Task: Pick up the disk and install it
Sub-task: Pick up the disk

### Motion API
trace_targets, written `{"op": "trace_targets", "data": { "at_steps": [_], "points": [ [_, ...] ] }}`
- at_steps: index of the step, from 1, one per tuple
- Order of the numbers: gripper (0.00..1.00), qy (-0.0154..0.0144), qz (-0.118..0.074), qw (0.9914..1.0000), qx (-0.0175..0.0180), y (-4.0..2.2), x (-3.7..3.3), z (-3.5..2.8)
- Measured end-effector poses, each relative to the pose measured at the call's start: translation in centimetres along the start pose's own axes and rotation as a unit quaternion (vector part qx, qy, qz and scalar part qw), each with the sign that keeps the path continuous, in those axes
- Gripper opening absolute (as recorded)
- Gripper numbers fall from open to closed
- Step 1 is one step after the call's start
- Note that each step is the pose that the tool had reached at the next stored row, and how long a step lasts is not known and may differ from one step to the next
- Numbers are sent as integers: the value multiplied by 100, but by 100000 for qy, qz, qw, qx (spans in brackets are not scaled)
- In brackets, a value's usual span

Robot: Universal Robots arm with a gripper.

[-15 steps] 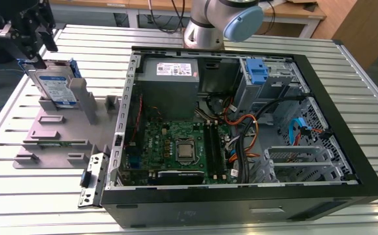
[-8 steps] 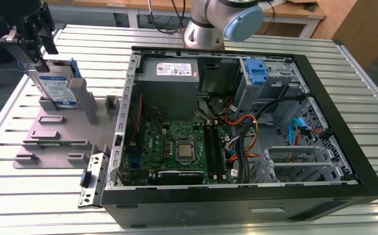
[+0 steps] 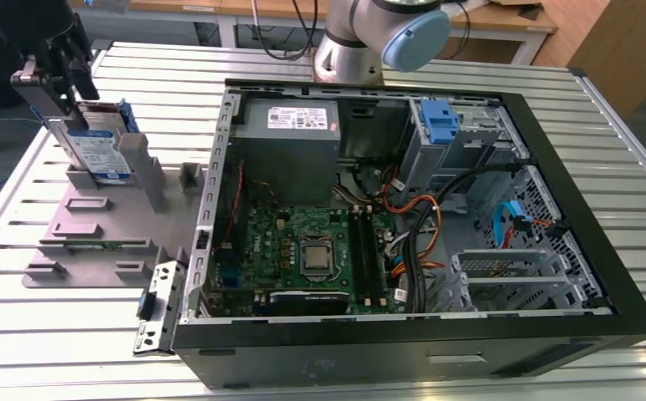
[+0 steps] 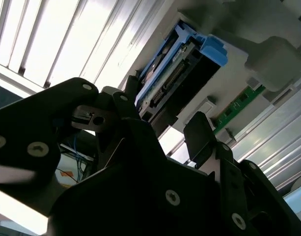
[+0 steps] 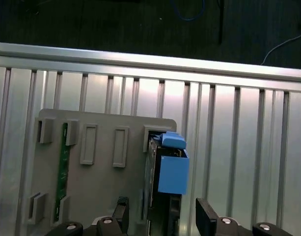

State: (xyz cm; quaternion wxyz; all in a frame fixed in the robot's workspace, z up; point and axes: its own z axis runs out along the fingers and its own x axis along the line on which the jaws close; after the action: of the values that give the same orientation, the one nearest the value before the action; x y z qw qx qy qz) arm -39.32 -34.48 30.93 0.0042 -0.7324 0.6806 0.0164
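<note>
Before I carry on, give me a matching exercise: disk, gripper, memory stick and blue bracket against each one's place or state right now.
Things:
1. disk
2. gripper
3. memory stick
4. blue bracket

Place or state:
a. inside the case
b. green, set low in the grey holder
c. standing upright in the holder
d. open, straddling the disk

Pairs: 1-c, 2-d, 3-b, 4-a
</note>
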Motion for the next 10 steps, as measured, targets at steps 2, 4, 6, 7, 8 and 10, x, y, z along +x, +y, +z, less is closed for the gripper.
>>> {"op": "trace_targets", "data": {
  "at_steps": [2, 4, 6, 7, 8, 10],
  "points": [
    [64, 8, -522, 99999, -13, 1, 1, 35],
    [64, 13, -790, 99997, -23, 1, 1, 62],
    [64, -17, -810, 99997, -32, 2, 1, 71],
    [64, -21, -810, 99997, -37, 2, 1, 72],
    [64, -48, -811, 99997, -18, 1, 1, 78],
    [64, -375, -826, 99996, 21, 2, 2, 81]
  ]
}}
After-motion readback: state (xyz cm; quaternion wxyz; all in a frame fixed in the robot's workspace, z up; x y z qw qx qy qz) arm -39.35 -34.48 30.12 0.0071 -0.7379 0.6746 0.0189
